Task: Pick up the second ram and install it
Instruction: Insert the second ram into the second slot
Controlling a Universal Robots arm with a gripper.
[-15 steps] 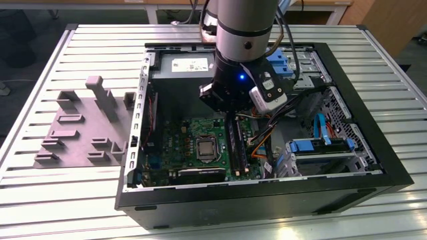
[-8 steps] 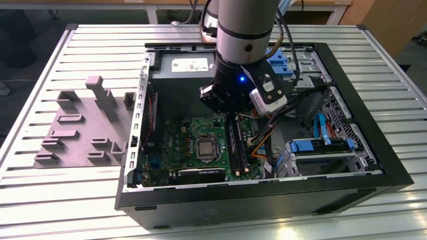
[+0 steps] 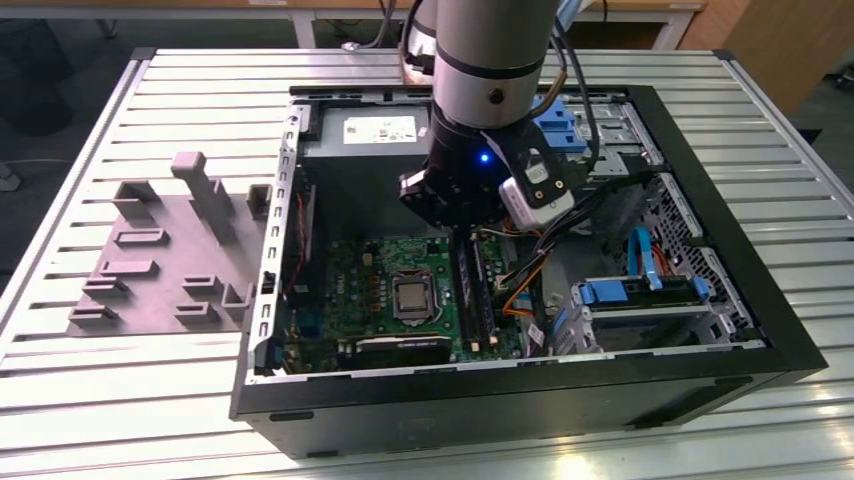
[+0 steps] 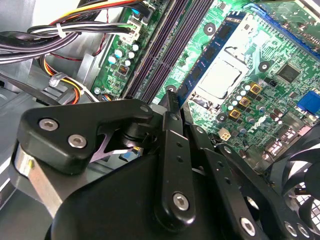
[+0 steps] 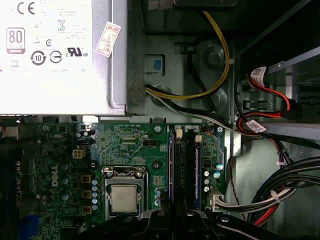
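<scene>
ram (image 4: 210, 47): blue-green stick with black chips, held between my fingertips, above the board.
jaws (image 4: 172, 100): mine, low over the board; they are clenched on the ram.
slots (image 5: 184, 167): long dark sockets running side by side, between the CPU socket and the board's edge.
motherboard (image 3: 354, 275): green, flat in the open case (image 3: 534, 400).
power supply (image 5: 60, 55): grey, next to the board.
holder (image 3: 160, 250): grey block on the counter (image 3: 120, 420), outside the case.
</scene>
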